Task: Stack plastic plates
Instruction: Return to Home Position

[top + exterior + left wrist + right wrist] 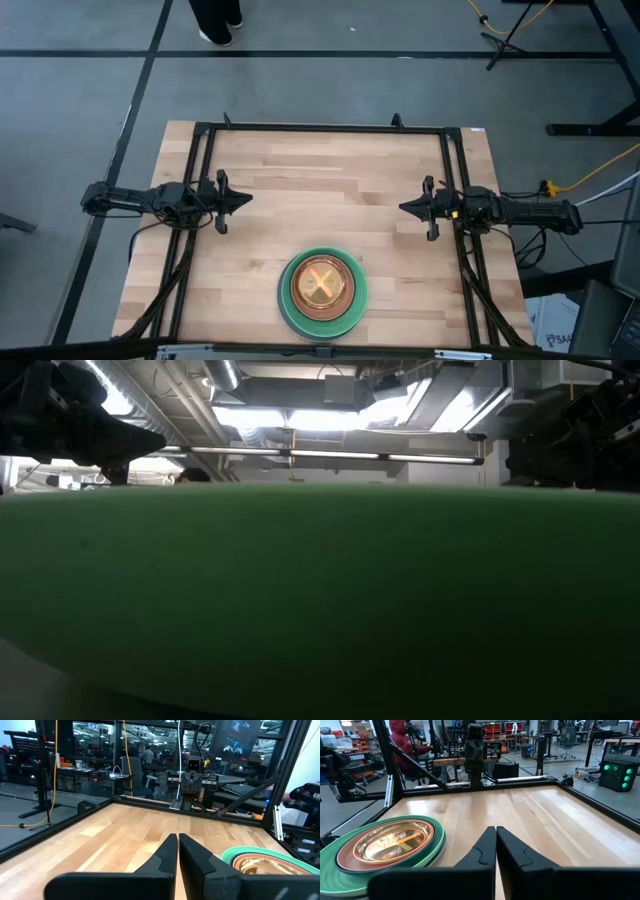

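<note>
Wood-slat worktop [320, 170], dark frame rail around its edges.

Left side: the left arm reaches in level over the left rail, about halfway along the worktop. The left gripper [243, 199] points toward the centre. It hangs above bare wood and holds nothing. In its wrist view the two fingers lie pressed together with only a hairline gap.

Centre, by the near edge: one stack of plates [322, 290] sits on the wood, well apart from both grippers. The large light green plate [432, 851] forms the widest ring seen from above. A dark rim and a terracotta rim show inside it. The translucent orange plate [322, 286] sits on top, centred. I cannot tell what lies lower in the pile. In the low view a green rim fills nearly the whole frame, hard up to that camera.

Right side: the right arm mirrors the left, coming in over the right rail. The right gripper [405, 207] points at the centre above bare wood, fingers closed against each other and empty.

Beyond the left rail, a person in a red hooded top [400, 740] sits in the room.
</note>
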